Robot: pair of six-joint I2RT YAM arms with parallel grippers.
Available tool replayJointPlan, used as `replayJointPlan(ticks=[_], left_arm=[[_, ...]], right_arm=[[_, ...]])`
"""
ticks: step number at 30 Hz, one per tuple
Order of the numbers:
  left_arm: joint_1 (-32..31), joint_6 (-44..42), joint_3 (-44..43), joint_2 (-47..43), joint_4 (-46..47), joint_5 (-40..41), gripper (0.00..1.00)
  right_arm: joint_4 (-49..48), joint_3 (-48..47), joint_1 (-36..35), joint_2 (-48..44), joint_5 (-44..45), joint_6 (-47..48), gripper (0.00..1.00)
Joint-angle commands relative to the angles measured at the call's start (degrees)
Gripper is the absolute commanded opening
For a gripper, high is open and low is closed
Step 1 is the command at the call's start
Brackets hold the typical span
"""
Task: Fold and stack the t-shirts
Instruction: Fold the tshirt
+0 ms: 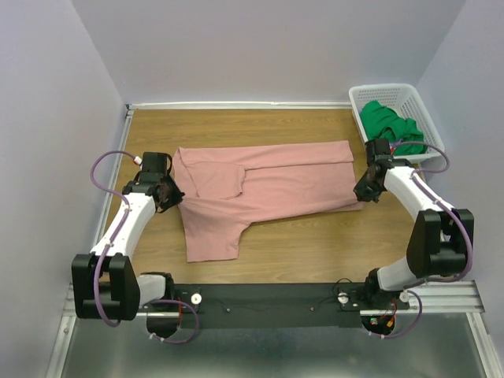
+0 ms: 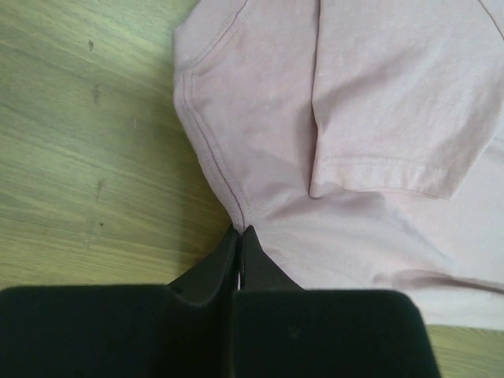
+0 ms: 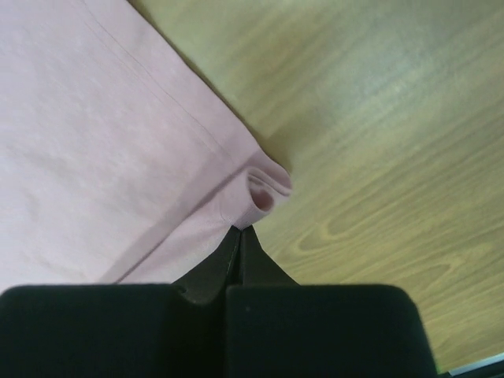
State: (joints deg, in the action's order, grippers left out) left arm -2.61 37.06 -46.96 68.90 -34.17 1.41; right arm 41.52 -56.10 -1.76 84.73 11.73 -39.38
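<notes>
Holds the dusty-pink t-shirt (image 1: 260, 189) flat across the middle of the table (image 1: 315, 248), reaching from near the left edge to near the right edge. Pinches its left side at a seam with the left gripper (image 1: 168, 194), fingers (image 2: 216, 268) closed tight on the cloth. Grips a bunched hem corner by the right edge with the right gripper (image 1: 364, 187), jaws likewise closed on fabric. Shows one sleeve folded onto the body and a broad flap of cloth pointing toward the near edge. Has the bright green t-shirt (image 1: 390, 122) crumpled inside the white lattice basket (image 1: 358, 94) at the far right corner, apart from the pink one.
</notes>
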Motion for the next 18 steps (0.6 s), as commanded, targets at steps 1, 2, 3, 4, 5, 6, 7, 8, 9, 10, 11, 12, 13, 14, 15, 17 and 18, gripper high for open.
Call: replayJointPlan(ticks=[1,2,3,4,5,6,7,8,9,10,11,12,13,14,15,17,18], left_arm=[[1.03,-1.64,-3.05,2.28,1.74,-1.15,0.02],[1.29,-1.64,-3.31,3.24,2.09,-1.15,0.02],[1.38,-1.73,-3.40,3.60,2.35,-1.15,0.02],[1.64,-1.90,-3.66,4.04,2.70,-1.15,0.02],[1.82,-1.90,-3.75,4.74,2.88,-1.49,0.02],[2.17,-1.99,-3.75,5.10,3.06,-2.80,0.02],[2.17,-1.99,-3.75,5.27,3.32,-2.90,0.02],[2.17,-1.99,-3.84,5.88,3.76,-3.08,0.02],[2.17,-2.08,-3.84,6.24,4.02,-3.25,0.02],[3.91,-2.16,-4.10,6.59,4.37,-3.60,0.02],[4.19,-2.25,-4.19,7.38,4.55,-3.96,0.02],[4.63,-2.43,-4.45,7.73,4.64,-4.31,0.02],[4.98,-2.60,-4.54,8.00,4.82,-4.57,0.02],[5.77,-2.78,-4.63,8.35,4.99,-5.10,0.02],[5.95,-2.96,-4.81,8.61,5.08,-5.28,0.02],[6.74,-3.22,-5.51,9.14,5.08,-5.54,0.02],[6.92,-3.22,-5.51,9.23,5.17,-5.63,0.02]], right_arm=[[-0.65,-4.89,0.18,2.89,0.75,1.58,0.01],[-0.82,-5.42,0.09,3.59,0.67,1.67,0.01],[-1.00,-5.86,0.26,4.04,0.41,1.58,0.01],[-1.26,-6.65,0.09,5.09,0.23,1.50,0.00],[-1.44,-6.92,0.18,5.36,-0.03,1.41,0.01],[-1.70,-7.18,0.18,5.62,-0.12,1.41,0.01],[-1.79,-7.79,0.18,6.23,-0.12,1.23,0.01],[-2.23,-8.06,0.09,6.67,-0.04,1.14,0.01],[-2.32,-8.41,0.18,7.03,-0.04,1.23,0.01],[-2.41,-8.76,0.18,7.73,-0.12,1.14,0.01],[-2.58,-9.55,0.18,8.34,-0.21,1.14,0.01],[-2.67,-9.99,0.18,8.70,-0.21,1.23,0.01],[-2.67,-10.43,0.18,8.96,-0.47,1.14,0.01],[-2.76,-11.39,0.18,9.57,-0.82,1.06,0.01],[-2.84,-11.75,0.18,9.75,-1.09,0.97,0.01],[-2.93,-13.15,0.18,10.45,-1.00,0.88,0.01],[-2.93,-13.51,0.18,10.81,-0.92,0.88,0.00]])
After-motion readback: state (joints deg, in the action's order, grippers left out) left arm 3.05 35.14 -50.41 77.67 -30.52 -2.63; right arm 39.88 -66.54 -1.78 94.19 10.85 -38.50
